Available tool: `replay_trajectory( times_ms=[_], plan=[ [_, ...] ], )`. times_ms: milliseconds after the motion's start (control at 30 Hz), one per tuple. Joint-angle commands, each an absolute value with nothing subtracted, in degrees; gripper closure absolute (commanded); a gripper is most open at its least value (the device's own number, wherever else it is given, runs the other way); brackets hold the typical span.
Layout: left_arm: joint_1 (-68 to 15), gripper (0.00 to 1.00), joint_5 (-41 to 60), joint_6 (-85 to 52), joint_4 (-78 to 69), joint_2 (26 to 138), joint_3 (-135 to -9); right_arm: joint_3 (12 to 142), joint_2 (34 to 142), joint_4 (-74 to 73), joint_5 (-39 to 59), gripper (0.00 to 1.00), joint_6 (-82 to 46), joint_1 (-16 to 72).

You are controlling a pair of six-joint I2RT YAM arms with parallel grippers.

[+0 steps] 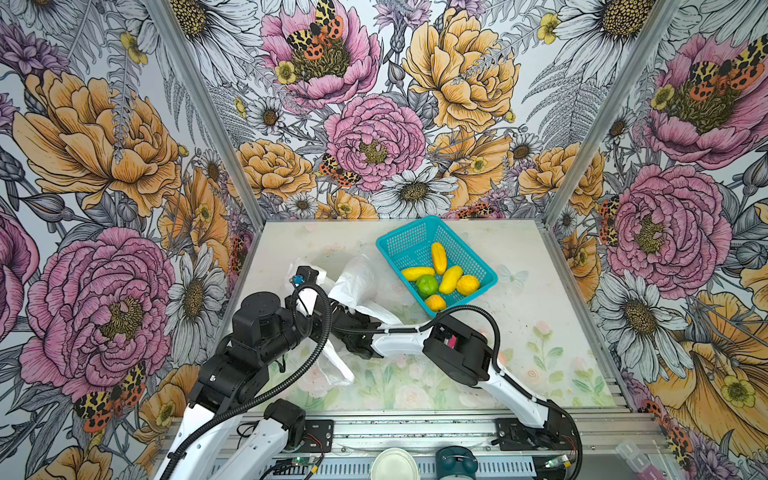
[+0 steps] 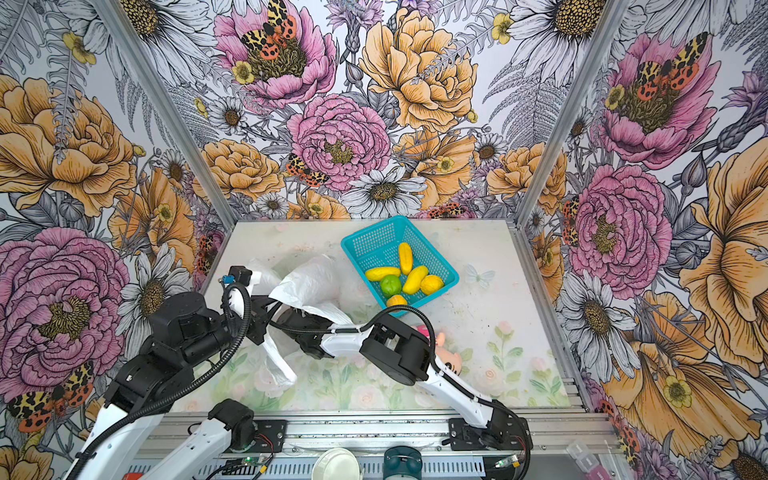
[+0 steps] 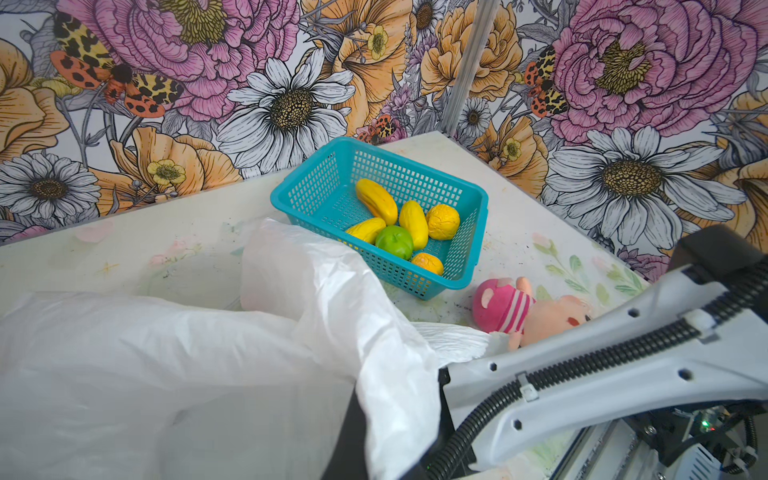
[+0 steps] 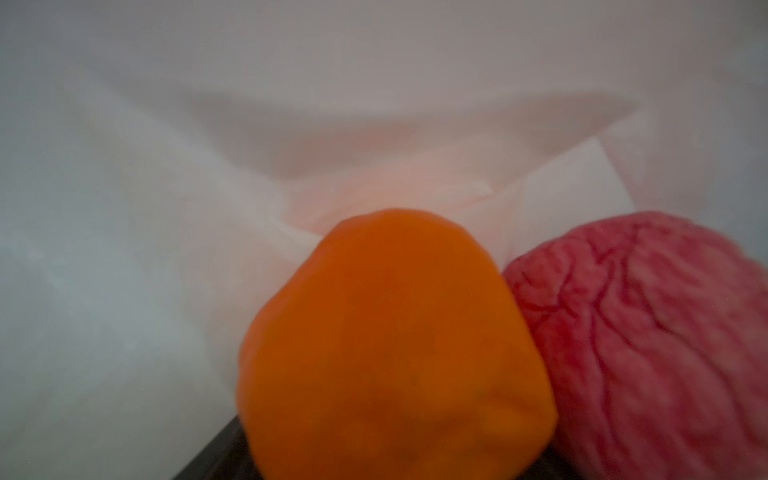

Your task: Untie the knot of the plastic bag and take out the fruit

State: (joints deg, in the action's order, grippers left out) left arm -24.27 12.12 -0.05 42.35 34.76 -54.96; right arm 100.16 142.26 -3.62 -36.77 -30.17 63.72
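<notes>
Right wrist view is filled from close up by two fruits lying side by side and touching: a smooth orange fruit (image 4: 395,353) and a bumpy pink-red fruit (image 4: 648,340), with white film behind them. A dark edge shows under the orange one, and the right gripper (image 2: 299,328) is still spread but closing. In both top views it reaches into the mouth of the plastic bag (image 1: 357,278) and its tips are hidden by film.

The bag sits crumpled just beside the teal mesh basket (image 1: 399,245), to the basket's left in the top views, and part of its film stands raised off the table (image 1: 540,291). My left gripper (image 2: 270,309) is pressed together and pinches the bag's edge; in the left wrist view the film drapes right over it. A loose handle strip (image 1: 336,365) trails away from the basket, toward the arm bases.

Inside the basket I count six fruits: three yellow oblong fruits (image 1: 439,257), a green fruit (image 1: 427,285) and two yellow-orange round fruits (image 1: 468,285), bunched at its near end. A pink-striped plush doll (image 3: 523,309) lies near the basket's near corner, partly under my right arm
</notes>
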Motion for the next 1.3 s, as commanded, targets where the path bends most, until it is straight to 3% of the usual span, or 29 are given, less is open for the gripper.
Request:
replay_trajectory(
  times_ms=[0,67,233,467,600,700,800,867,1033,1267],
  plan=[
    [-25.0,1.00,12.9,0.4,40.2,34.9,-54.4,100.4,143.3,-4.8,-35.2,0.34,-30.1,62.6],
    [-25.0,1.00,11.5,0.4,40.2,35.2,-54.0,98.9,142.1,-5.2,-34.4,0.43,-30.1,62.3],
    [-24.6,1.00,5.3,0.4,41.8,37.3,-53.9,90.7,135.7,-10.6,-32.8,0.54,-28.2,62.5],
    [-23.4,1.00,-2.5,-0.1,43.8,40.1,-53.8,73.4,125.0,-27.9,-27.8,0.57,-21.9,63.2],
    [-23.5,1.00,-2.7,-0.2,43.9,40.2,-53.7,71.4,124.0,-31.4,-24.4,0.57,-20.7,63.6],
    [-23.9,1.00,-2.8,-0.3,43.9,39.8,-53.6,74.6,126.4,-28.7,-23.5,0.44,-21.3,63.6],
    [-24.4,1.00,-2.0,-0.2,43.8,39.9,-53.6,79.6,129.5,-23.6,-26.0,0.22,-22.2,63.5],
    [-24.5,1.00,-1.2,-0.3,43.7,39.9,-53.7,84.6,131.6,-17.9,-28.2,0.14,-22.8,63.2],
    [-24.8,1.00,-0.7,-0.3,43.7,40.2,-53.6,94.9,137.1,-9.8,-32.5,0.06,-22.4,62.8],
    [-25.5,1.00,-0.3,-0.1,43.7,40.4,-53.6,109.9,145.5,2.8,-35.7,0.05,-24.2,61.6]
  ],
)
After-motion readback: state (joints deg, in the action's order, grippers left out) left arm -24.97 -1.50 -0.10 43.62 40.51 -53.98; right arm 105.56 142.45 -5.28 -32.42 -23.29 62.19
